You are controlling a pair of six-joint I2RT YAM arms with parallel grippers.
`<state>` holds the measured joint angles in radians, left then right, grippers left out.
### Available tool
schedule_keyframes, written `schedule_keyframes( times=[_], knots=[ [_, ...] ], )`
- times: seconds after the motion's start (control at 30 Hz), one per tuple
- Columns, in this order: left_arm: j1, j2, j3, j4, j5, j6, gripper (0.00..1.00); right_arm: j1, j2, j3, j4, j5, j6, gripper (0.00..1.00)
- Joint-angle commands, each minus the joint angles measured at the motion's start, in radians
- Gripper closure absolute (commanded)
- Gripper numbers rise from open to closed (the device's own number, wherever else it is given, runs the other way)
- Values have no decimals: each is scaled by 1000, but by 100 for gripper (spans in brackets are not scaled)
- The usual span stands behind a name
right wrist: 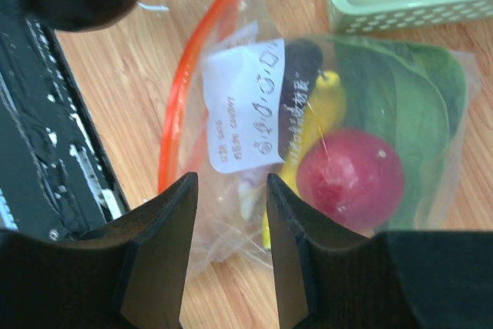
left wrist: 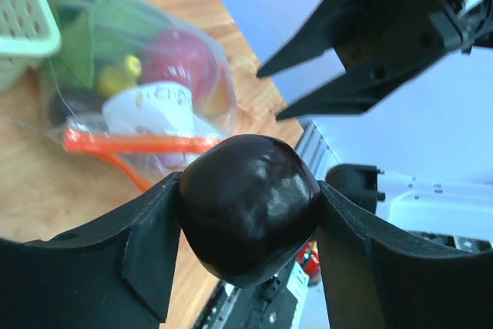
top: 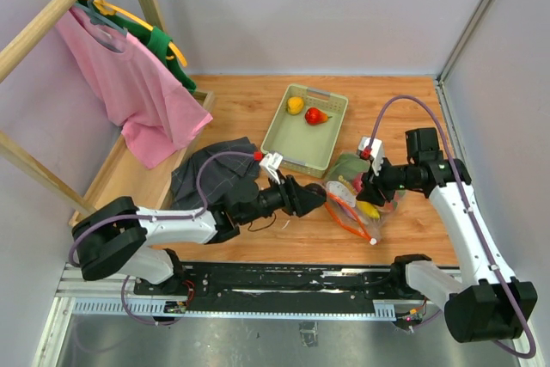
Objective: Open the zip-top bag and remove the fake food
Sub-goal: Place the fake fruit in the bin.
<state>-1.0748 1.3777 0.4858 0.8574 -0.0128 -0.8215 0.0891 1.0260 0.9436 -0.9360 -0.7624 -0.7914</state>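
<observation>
Zip-top bag (top: 351, 205) lies flat directly under the right pincer (right wrist: 229, 190), whose jaws stand apart with nothing between them, and just ahead of the left pincer (top: 316, 198), which is clamped on a dark purple fruit (left wrist: 248, 206). Its thin, crinkly film looks slippery and likely to slump. The stiffer orange-red zip strip (right wrist: 179, 105), left of the right pincer's fingers, seems the safest hold. The red round fruit (right wrist: 350, 179) inside looks light, hard and apt to roll.

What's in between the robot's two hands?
The zip-top bag with fake food inside lies between them, partly under the right hand. The left hand holds a dark purple toy fruit. The top view shows it.
</observation>
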Motion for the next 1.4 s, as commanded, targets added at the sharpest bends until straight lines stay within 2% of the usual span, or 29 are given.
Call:
schedule_keyframes(
  times=[0.0,0.17,0.3,0.7,0.93,1.23,1.37],
  knots=[
    [79,-38,94,-140,75,100,71,-15,-6,19,52,-158,116,57],
    [185,-12,215,-249,150,161,71,-15,-8,42,74,-150,155,51],
    [264,66,338,-324,215,197,71,-16,-42,-3,116,-108,162,47],
    [380,422,806,-573,286,286,71,-37,-132,-77,249,190,279,41],
    [407,639,1091,-739,260,326,71,-38,-149,-100,311,342,322,38],
    [428,907,1495,-979,180,378,71,-38,-162,-105,323,362,332,37],
    [431,1004,1639,-1030,134,396,71,-38,-168,-109,324,363,333,37]
  ],
)
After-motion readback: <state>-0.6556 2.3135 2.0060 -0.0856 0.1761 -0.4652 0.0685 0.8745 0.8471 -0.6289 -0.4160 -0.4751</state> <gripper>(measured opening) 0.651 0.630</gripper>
